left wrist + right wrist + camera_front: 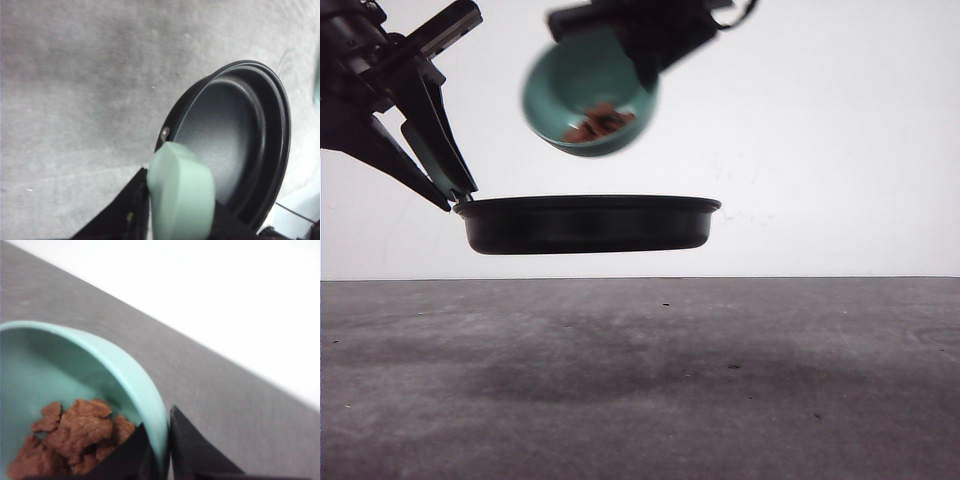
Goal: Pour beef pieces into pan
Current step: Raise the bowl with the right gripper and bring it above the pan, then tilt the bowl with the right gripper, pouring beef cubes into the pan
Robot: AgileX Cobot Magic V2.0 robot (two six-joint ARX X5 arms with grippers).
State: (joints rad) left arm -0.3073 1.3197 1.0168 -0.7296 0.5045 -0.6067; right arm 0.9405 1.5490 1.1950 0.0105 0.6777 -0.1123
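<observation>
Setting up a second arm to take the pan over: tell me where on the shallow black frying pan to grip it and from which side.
Grip the pale mint-green handle, as the left gripper's fingers do now, coming from the robot's left. It is the one narrow part; the round black frying pan offers just a wide rim.

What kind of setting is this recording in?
Probably a bare lab test bench, not a kitchen: a plain grey tabletop, a blank white wall, and just a pan and bowl held aloft.

No readable text, labels or numbers
</observation>
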